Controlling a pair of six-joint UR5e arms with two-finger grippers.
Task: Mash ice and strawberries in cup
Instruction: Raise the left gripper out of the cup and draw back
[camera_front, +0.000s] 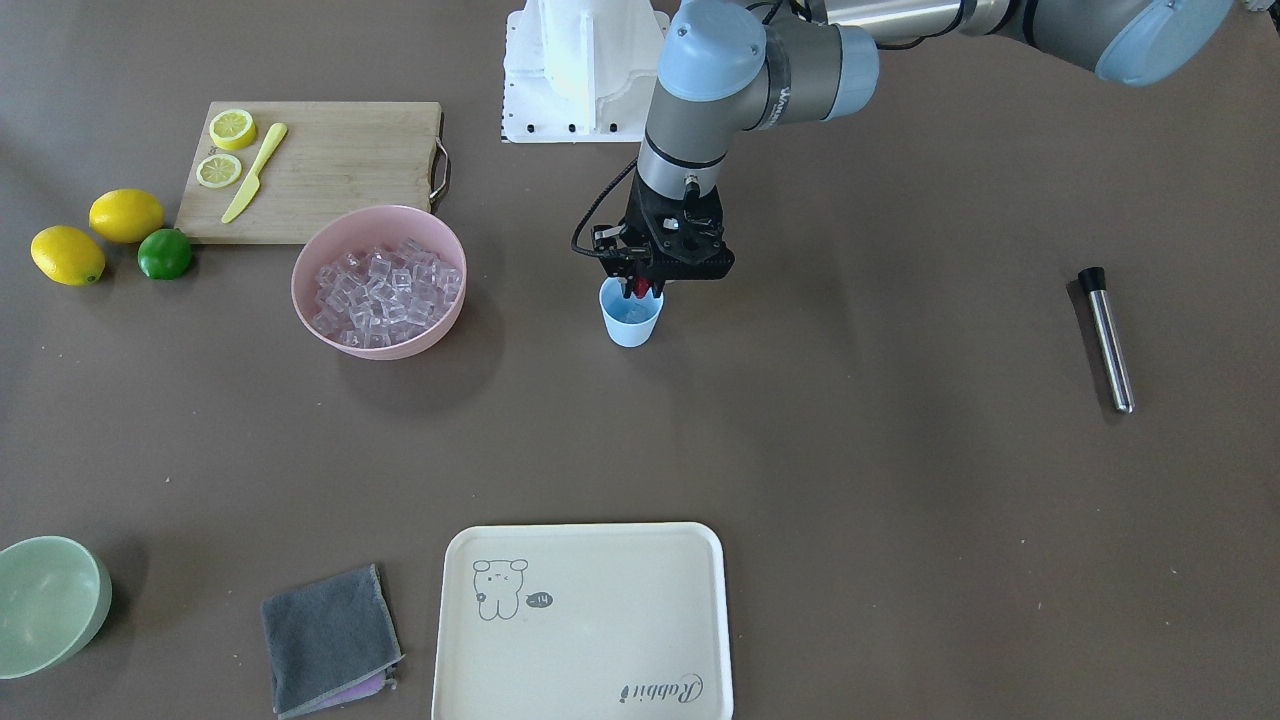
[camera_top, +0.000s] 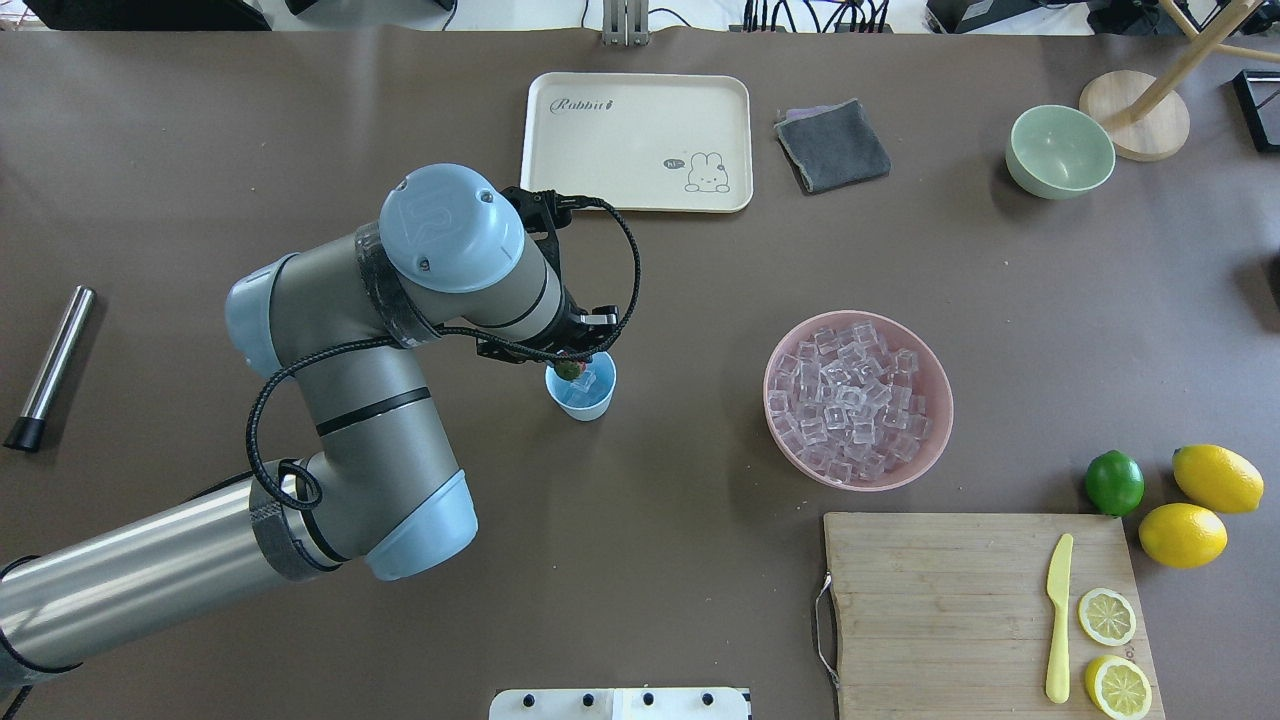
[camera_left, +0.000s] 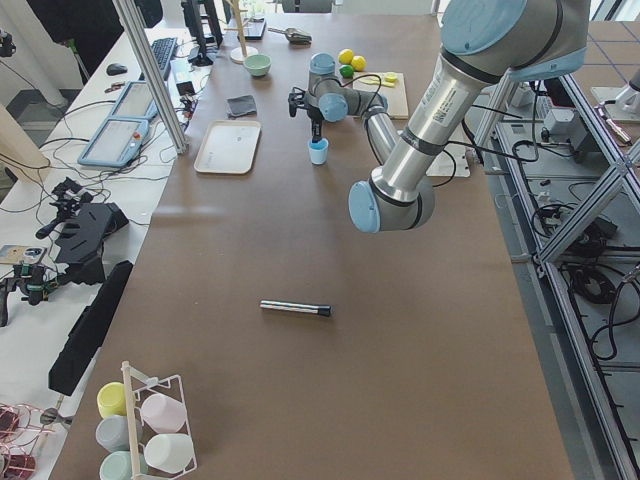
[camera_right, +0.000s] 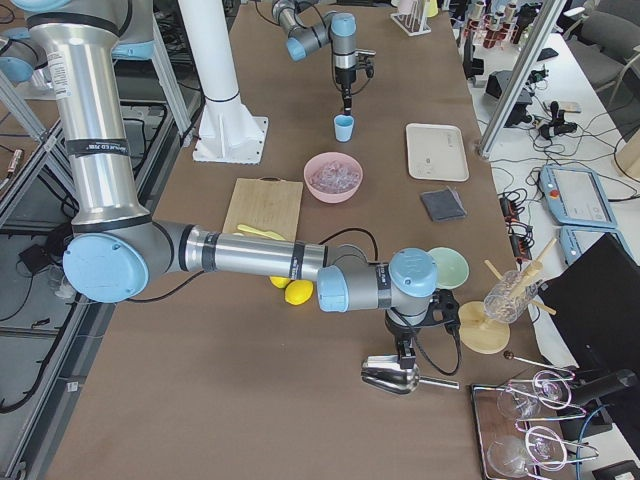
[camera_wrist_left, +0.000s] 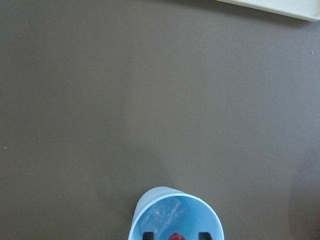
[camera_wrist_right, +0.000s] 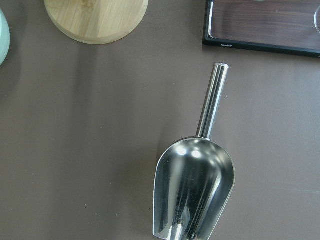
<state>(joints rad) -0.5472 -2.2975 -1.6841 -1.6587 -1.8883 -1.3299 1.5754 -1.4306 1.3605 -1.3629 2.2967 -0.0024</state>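
Note:
The pale-blue cup (camera_front: 631, 322) stands mid-table, also in the overhead view (camera_top: 592, 403) and the left wrist view (camera_wrist_left: 143, 212). A few clear ice cubes (camera_wrist_left: 167, 215) lie inside it. My left gripper (camera_front: 642, 288) hangs straight over the cup's mouth, opening around the small red strawberry (camera_top: 567, 369) with its green top, at rim height. Most of the ice (camera_front: 385, 295) fills the pink bowl (camera_top: 930, 440). My right gripper (camera_right: 405, 350) hovers over a steel scoop (camera_wrist_right: 195, 195) at the table's far right end. I cannot tell whether it is open or shut.
A steel muddler (camera_front: 1105, 340) with a black end lies on my left. A cream tray (camera_front: 585, 620), a grey cloth (camera_front: 330, 635) and a pale-green bowl (camera_front: 50, 600) sit along the far side. A cutting board (camera_front: 330, 165) with a knife, lemons and a lime is on my right.

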